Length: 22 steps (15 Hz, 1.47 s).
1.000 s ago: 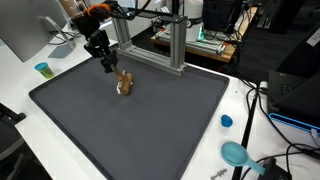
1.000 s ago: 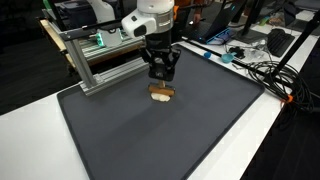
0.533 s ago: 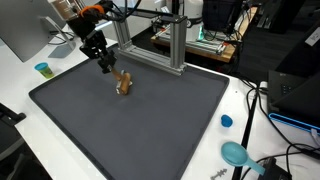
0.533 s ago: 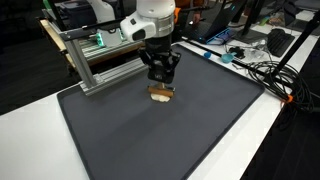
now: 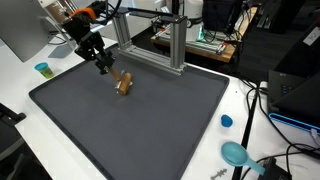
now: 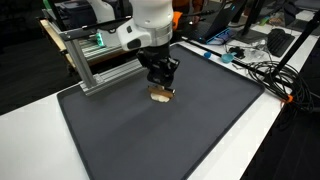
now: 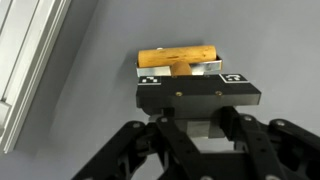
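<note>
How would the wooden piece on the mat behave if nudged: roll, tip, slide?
The wooden piece looks rigid and probably light. Its rounded bar might roll, turning in its metal frame. The dark mat looks matte, so sliding seems unlikely.

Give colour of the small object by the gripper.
The small object is tan-brown, wood-like; wrist view shows it best.

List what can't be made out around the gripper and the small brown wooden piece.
- In an exterior view, the black gripper overlaps the small brown wooden piece; gap or contact cannot be told.
- Wrist view: the gripper's own body covers the piece's near side.
- In an exterior view, the piece is too small for detail.
</note>
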{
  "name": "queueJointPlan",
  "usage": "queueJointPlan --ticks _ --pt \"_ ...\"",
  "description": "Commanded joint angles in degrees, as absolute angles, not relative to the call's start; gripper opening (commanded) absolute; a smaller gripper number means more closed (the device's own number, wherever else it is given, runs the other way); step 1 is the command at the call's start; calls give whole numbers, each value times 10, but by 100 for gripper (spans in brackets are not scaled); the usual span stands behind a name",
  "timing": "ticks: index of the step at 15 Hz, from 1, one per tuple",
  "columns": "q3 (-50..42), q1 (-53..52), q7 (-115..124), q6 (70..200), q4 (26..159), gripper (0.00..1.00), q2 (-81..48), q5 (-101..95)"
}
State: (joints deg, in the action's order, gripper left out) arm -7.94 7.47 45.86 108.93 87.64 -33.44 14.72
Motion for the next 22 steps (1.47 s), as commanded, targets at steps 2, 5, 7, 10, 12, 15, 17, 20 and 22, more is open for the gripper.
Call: queueJointPlan --ticks 2,5,7,10,12,15,17,20,22 --pt "-92 88 462 1083 825 23 -391 147" --pt "-97 93 464 1080 809 23 -396 145" --pt "-101 92 467 1082 802 23 -399 138" --pt "-106 90 470 1086 796 23 -405 135" --pt "-105 87 470 1083 795 23 -408 135" --pt "-99 74 472 1089 811 23 -408 132" --pt "-104 68 484 1105 815 23 -407 124" --pt "-111 64 502 1118 815 23 -411 113" --pt "-112 64 511 1120 814 23 -412 112"
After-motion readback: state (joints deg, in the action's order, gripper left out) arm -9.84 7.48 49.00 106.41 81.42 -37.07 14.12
